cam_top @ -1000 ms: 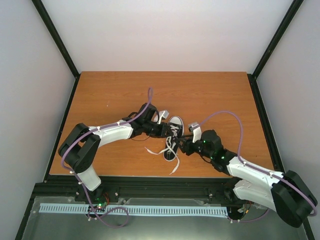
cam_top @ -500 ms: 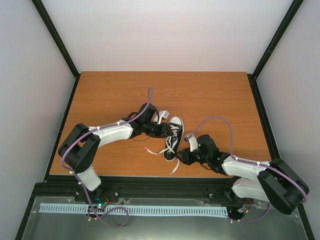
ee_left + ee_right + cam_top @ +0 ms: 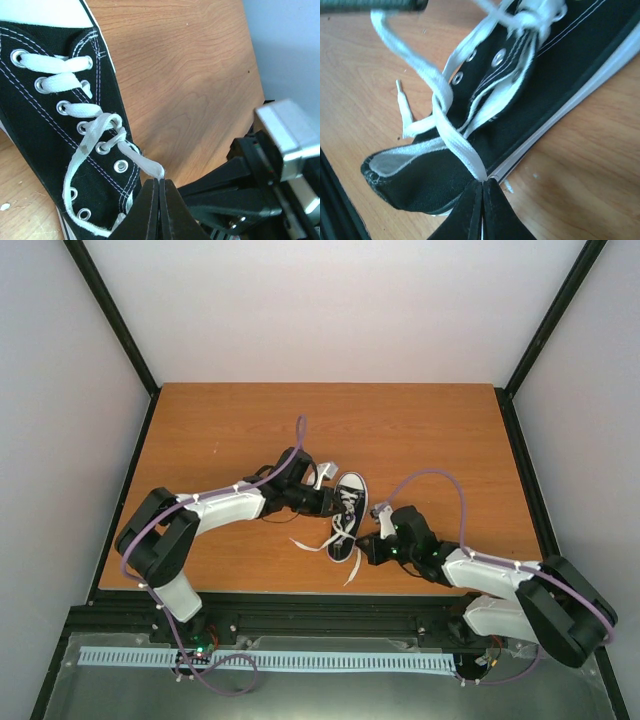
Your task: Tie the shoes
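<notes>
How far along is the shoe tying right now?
Done: the sneaker is laced through most eyelets, and the laces look crossed above the lacing, possibly a first twist. In hand: the left gripper and right gripper are each shut on one lace strand. To do: no loops or bow are visible, so forming the bow and tightening remain.

Black sneaker (image 3: 30, 117), white laces (image 3: 55, 62), orange-brown wooden table (image 3: 175, 75).

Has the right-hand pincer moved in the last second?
Yes. The right pincer has dropped closer to the table's near edge, toward the shoe's heel.
</notes>
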Available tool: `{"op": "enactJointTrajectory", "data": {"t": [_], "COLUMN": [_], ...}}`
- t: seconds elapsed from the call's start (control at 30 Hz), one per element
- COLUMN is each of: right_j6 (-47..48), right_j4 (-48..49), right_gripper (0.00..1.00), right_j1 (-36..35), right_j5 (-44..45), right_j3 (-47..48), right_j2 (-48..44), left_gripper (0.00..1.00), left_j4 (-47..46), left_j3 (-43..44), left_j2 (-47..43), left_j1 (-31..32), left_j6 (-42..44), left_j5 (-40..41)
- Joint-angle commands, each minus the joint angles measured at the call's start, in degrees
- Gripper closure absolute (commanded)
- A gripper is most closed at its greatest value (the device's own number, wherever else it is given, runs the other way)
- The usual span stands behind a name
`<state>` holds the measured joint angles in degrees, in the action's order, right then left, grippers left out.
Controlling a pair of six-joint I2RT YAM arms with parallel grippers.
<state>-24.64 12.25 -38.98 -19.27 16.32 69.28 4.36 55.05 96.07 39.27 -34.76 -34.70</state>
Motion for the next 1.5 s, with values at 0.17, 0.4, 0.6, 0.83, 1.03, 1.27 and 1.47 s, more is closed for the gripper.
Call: {"op": "enactJointTrajectory", "data": {"t": [0.17, 0.4, 0.6, 0.83, 1.03, 1.27, 1.47], "right_j6": [-5.09, -3.54, -1.48, -0.28, -0.23, -0.06, 0.03], "right_j4": [-11.88, -12.91, -9.34, -5.70, -5.75, -5.66, -5.52], "right_gripper": [0.97, 0.97, 0.97, 0.97, 0.97, 0.97, 0.97], "right_j1": [4.83, 8.55, 8.57, 7.81, 7.78, 7.78, 7.78], "right_j5": [7.65, 5.19, -1.74, -7.09, -5.55, -4.91, -4.88], "right_j3": [5.24, 13.70, 15.02, 15.21, 14.94, 14.21, 13.96], "right_j2": [-4.80, 0.10, 1.83, 6.56, 8.72, 9.17, 9.15], "left_gripper": [0.99, 0.99, 0.99, 0.97, 0.80, 0.39, 0.40], "left_j4": [-2.63, 3.35, 5.08, 6.32, 7.60, 10.09, 6.86], "left_j3": [-0.98, -1.50, -2.75, -3.17, -4.69, -4.07, -2.96], "left_j2": [-2.83, -2.82, -2.72, -1.55, -6.50, -12.68, -7.83], "left_j1": [0.96, 3.33, 4.82, 6.35, 6.27, 4.16, -0.74], "left_j6": [7.56, 13.53, 14.94, 16.19, 14.87, 10.82, 4.99], "left_j5": [-4.33, -1.64, 0.53, 1.28, 5.99, 11.13, 10.63]}}
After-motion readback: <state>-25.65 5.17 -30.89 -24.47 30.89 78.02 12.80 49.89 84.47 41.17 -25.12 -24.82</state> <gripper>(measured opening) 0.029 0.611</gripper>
